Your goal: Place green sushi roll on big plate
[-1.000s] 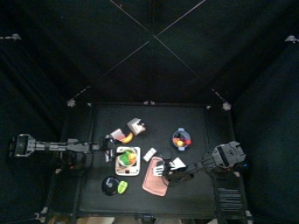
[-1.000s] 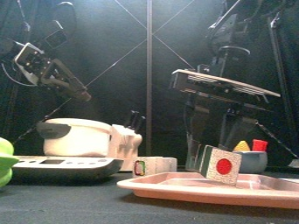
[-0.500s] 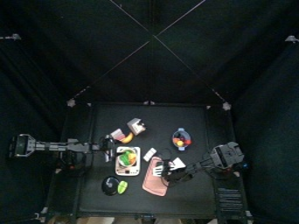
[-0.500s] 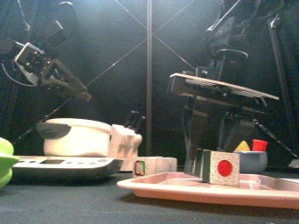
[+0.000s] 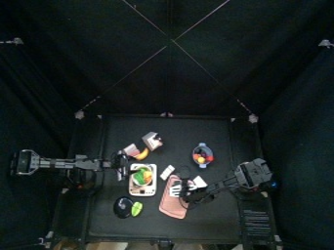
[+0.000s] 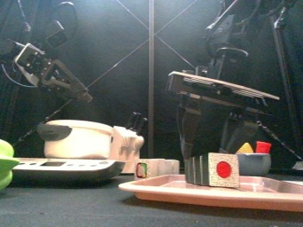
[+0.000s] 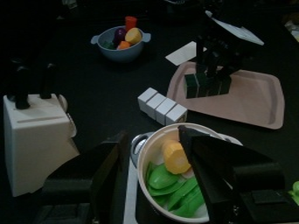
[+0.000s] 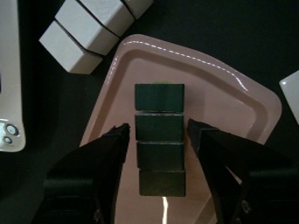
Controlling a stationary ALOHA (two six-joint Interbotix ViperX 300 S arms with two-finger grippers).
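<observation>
The green sushi roll [image 8: 162,156], dark green outside with white rice and a red centre [image 6: 221,168], lies flat on the big pink plate [image 8: 233,122]. My right gripper [image 8: 162,131] is over the plate [image 5: 171,206] with one jaw on each side of the roll, wide open. In the front view the gripper [image 6: 199,173] hangs right behind the roll, which sits at the plate's [image 6: 166,190] surface. My left gripper [image 7: 162,138] is open and empty, hanging over the table's left side [image 5: 100,174].
A white bowl of green and yellow food [image 7: 176,171] lies right under the left jaws. Four white blocks [image 8: 93,31] lie beside the pink plate. A blue bowl of coloured pieces [image 7: 122,41], a small white plate [image 7: 184,52] and a white pot [image 6: 77,140] stand around.
The right gripper has shifted slightly left with the roll. The roll has gone from tilted to flat on the pink plate. The left arm has not moved.
</observation>
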